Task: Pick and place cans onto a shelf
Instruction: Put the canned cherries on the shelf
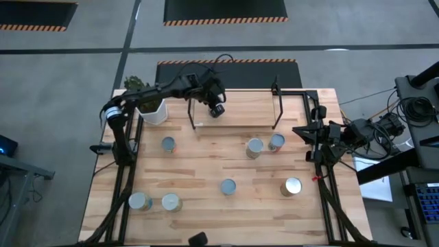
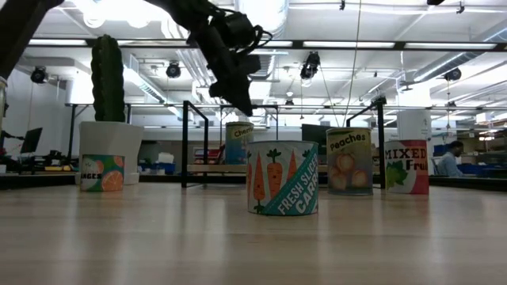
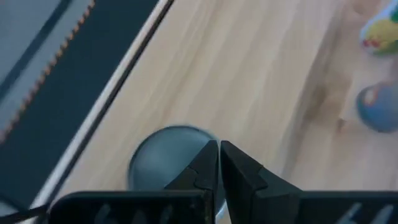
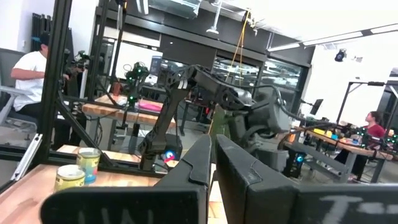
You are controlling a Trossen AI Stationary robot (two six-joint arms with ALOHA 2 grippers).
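Note:
The shelf is a light-wood board with black uprights at the table's far side. One can stands upright on its left part and shows as a grey round top in the left wrist view. My left gripper hangs just above that can, shut and empty; it also shows in the low view and the left wrist view. My right gripper is shut and empty and waits at the table's right edge. Several more cans stand on the table, among them a carrot can and a peaches can.
A white pot with a cactus stands at the far left beside the shelf. Two cans stand in front of the shelf, one at the left, several near the front edge. People sit in the room behind.

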